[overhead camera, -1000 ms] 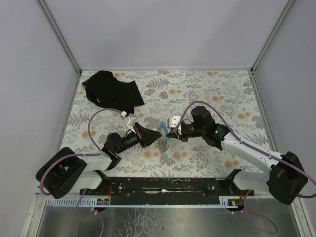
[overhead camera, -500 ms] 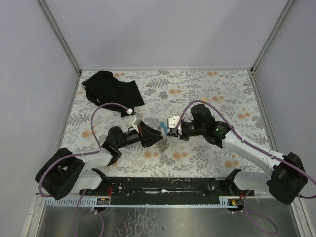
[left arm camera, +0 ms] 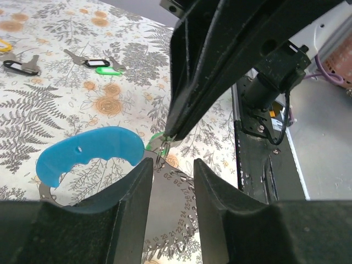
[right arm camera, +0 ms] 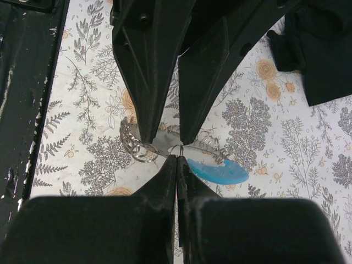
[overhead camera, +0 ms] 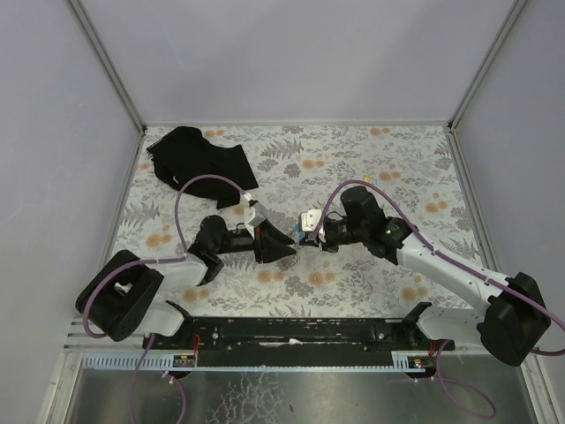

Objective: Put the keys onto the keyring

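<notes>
Mid-surface, toward near edge: blue keyring [left arm camera: 91,157] is up off the table. Right gripper [right arm camera: 176,159] fingers pressed together over its ring [right arm camera: 137,149], green key [left arm camera: 155,141] at tips, likely for threading; held or not, unclear. Left gripper [left arm camera: 172,168] fingers apart, straddling ring, apparently steadying it.

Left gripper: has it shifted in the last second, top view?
Yes. The left gripper has swung its rear up the view, away from the base rail and toward the black cloth; its tip barely moved.
</notes>
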Controlling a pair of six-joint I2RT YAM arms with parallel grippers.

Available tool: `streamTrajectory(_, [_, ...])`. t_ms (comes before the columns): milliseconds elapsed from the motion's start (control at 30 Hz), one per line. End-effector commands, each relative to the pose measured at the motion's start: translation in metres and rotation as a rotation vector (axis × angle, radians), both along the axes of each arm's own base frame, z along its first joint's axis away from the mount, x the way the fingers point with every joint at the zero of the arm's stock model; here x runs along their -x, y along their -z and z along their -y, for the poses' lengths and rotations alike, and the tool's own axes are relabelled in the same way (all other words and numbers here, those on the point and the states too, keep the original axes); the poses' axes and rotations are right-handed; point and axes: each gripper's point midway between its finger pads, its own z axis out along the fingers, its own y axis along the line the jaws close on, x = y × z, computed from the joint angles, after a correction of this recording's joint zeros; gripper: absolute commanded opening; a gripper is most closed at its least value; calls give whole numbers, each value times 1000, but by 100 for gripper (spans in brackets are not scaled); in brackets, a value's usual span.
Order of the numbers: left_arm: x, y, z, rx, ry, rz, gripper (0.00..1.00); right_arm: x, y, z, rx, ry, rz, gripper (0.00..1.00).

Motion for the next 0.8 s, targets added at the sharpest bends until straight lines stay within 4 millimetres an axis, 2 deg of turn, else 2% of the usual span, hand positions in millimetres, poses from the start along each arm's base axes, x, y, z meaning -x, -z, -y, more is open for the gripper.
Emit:
streamTrajectory(0, [4, -5, 3, 0, 79, 96, 34, -1, -33, -12, -74, -48, 67, 0])
streamTrajectory(400, [-2, -5, 11, -20, 127, 141, 29, 2, -33, -12, -77, -64, 56, 0])
streamTrajectory(767, [2, 4, 12, -46, 161, 132, 0, 1, -33, -10, -72, -48, 63, 0])
